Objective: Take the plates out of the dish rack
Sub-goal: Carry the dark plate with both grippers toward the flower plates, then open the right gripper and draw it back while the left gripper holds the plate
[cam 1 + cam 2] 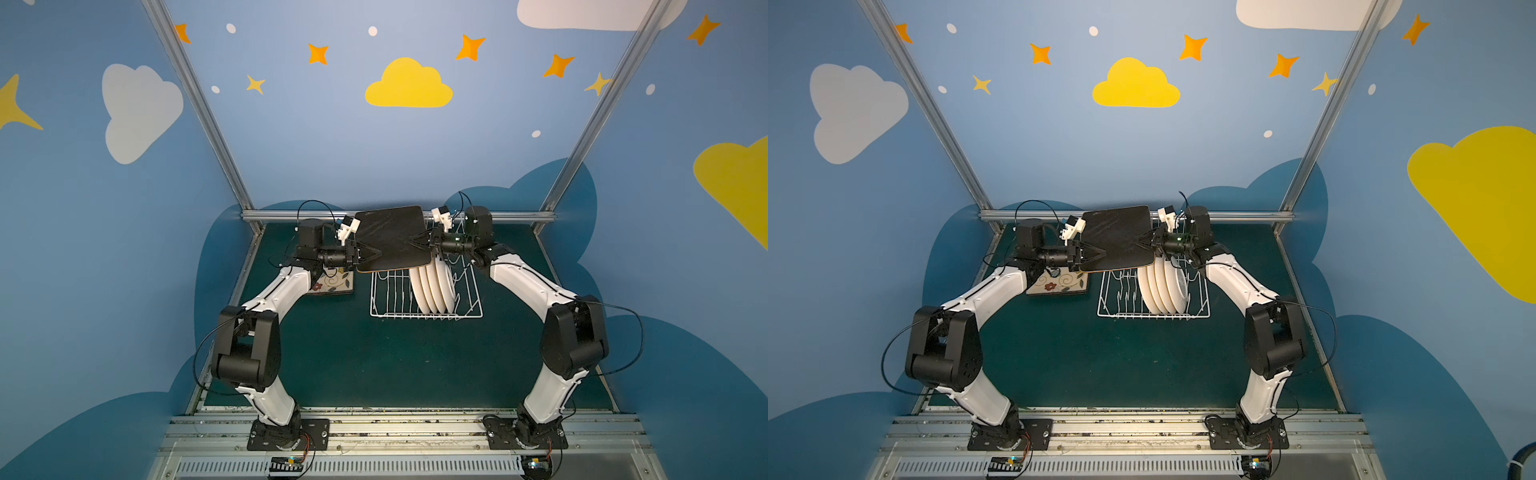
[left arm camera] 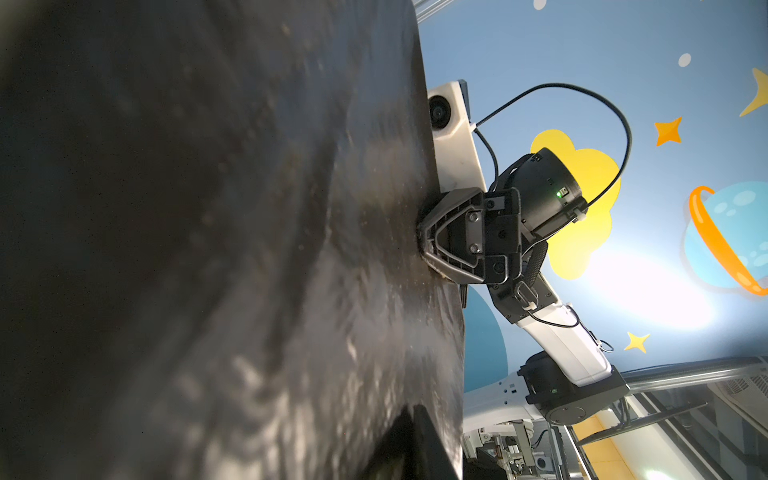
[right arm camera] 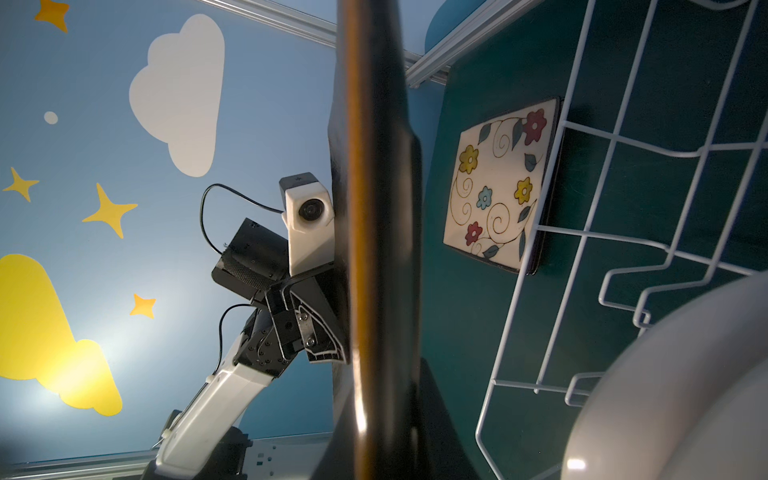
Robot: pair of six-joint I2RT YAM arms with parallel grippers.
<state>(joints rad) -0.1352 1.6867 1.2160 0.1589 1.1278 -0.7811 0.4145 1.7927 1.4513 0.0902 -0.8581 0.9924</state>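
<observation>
**Fig. Square plate spanned between my two grippers**

The square plate (image 1: 392,235), black back up, hangs over the far left of the dish rack (image 1: 426,317). My left gripper (image 1: 378,253) is clamped on its left edge and my right gripper (image 1: 412,241) on its right edge. The floral plate (image 1: 334,283) lies flat left of the rack, nearer my left arm. Round plates (image 1: 430,291) stand in the rack's right half.

My left arm (image 1: 272,293): elbow bent outward, forearm reaching inward. Right arm (image 1: 530,278): mirrors it. My left gripper (image 1: 371,254): level, pointing right, jaws pinched on one edge of the black square plate (image 1: 390,237). My right gripper (image 1: 415,241): level, facing it, jaws pinched on the opposite edge.
</observation>
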